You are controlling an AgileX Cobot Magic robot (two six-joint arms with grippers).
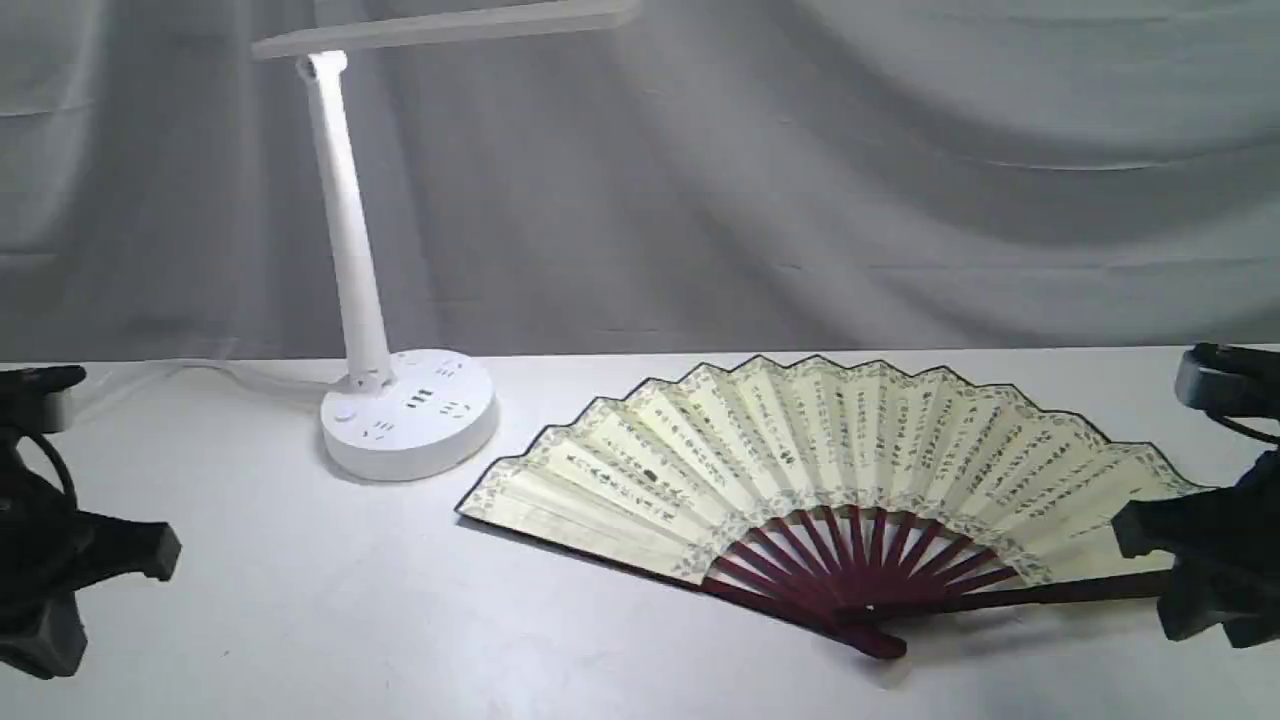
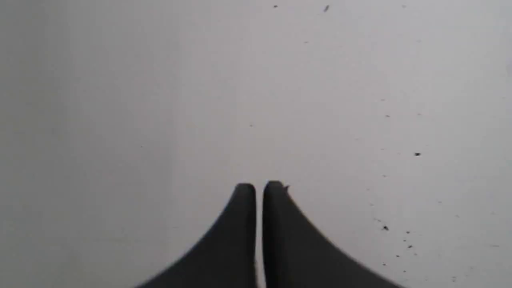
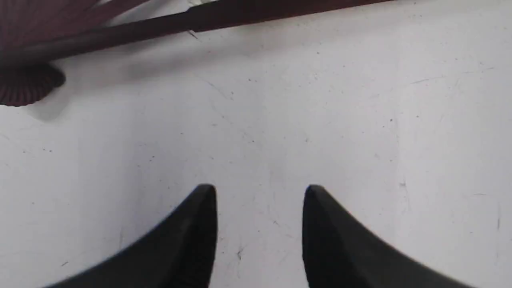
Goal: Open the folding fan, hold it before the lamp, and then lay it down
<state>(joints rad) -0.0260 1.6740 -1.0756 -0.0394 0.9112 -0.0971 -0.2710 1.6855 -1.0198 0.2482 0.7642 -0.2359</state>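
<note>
The folding fan lies spread open and flat on the white table, cream leaf with black calligraphy, maroon ribs meeting at the pivot near the front. The white lamp stands at the back left, its bar head unlit above. My right gripper is open over bare table, with nothing between its fingers; the fan's dark guard and pivot end lie beyond it, apart. In the exterior view the right arm sits beside the fan's right edge. My left gripper is shut on nothing above bare table, far left.
A grey cloth backdrop hangs behind the table. The lamp's white cord trails left along the table's back edge. Bare table stretches between the left arm and the fan.
</note>
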